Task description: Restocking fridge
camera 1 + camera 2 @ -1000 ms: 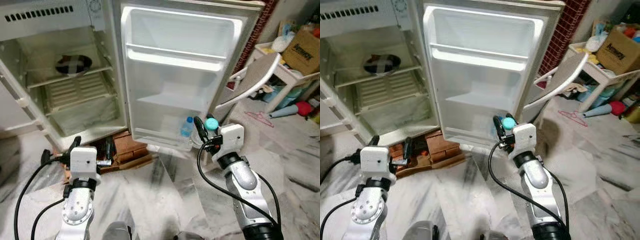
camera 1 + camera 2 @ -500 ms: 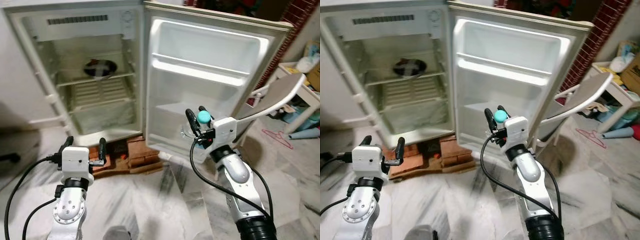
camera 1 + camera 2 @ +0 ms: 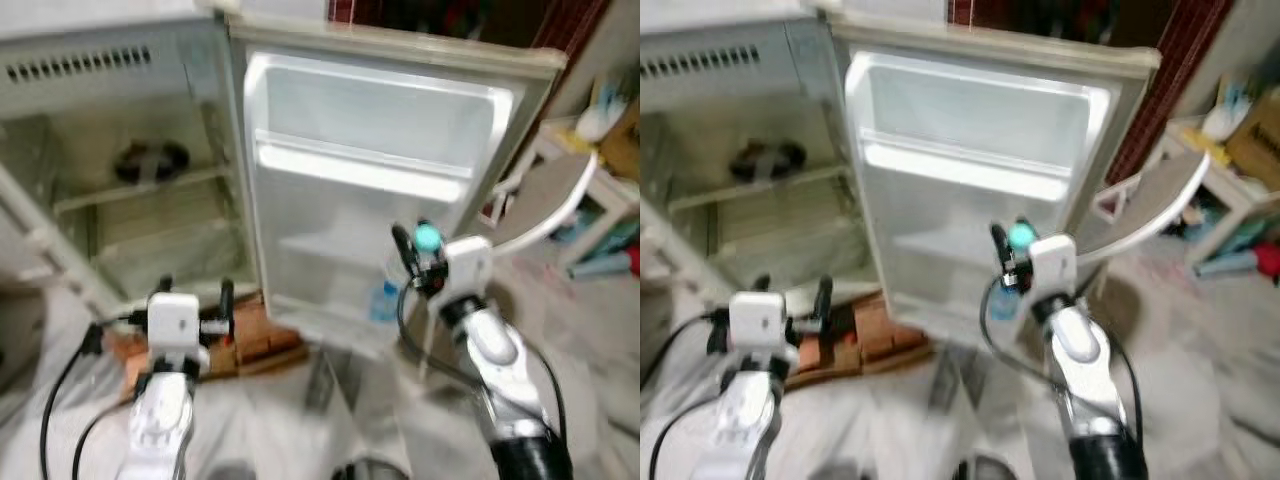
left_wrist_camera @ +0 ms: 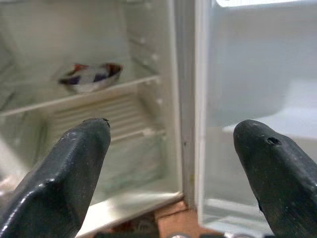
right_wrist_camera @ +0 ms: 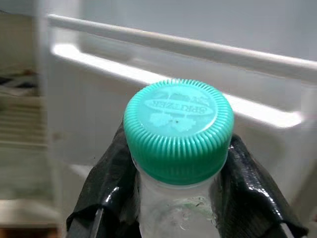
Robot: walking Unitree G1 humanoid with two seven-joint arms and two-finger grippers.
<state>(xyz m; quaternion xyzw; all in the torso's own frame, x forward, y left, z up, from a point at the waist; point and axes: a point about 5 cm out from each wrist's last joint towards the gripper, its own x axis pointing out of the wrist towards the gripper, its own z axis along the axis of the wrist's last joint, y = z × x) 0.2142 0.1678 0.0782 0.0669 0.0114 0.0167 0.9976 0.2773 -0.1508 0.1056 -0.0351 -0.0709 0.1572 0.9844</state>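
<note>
Fridge (image 3: 120,190) stands open on the left, its clear shelf carrying one dark bowl (image 4: 89,78) — the only thing visible inside the cabinet. Below, near the brick base (image 3: 255,335), the left gripper (image 3: 195,300) hovers with its fingers (image 4: 59,168) well apart and nothing between them, pointed at the seam where cabinet meets door.

Further right, the open door (image 3: 370,190) shows two racks: an upper bar across the top and a lower bin. One blue-capped bottle (image 3: 385,300) already stands in that lower bin. Just beside it, the right gripper (image 3: 420,262) has its fingers (image 5: 106,173) clamped on the neck of a clear bottle (image 5: 178,130) with a green ribbed cap, held upright in front of the door.

To do this step well, I would keep the held bottle vertical, lift its base over the bin's front lip, and set it down beside the standing one without knocking it — letting go only once the base sits flat. The head views are blurred, so steadying the body before reaching seems wise.

Counted: two bottles, one bowl, two grippers. At far right sit a white chair (image 3: 555,195) and a cluttered desk (image 3: 600,170).
</note>
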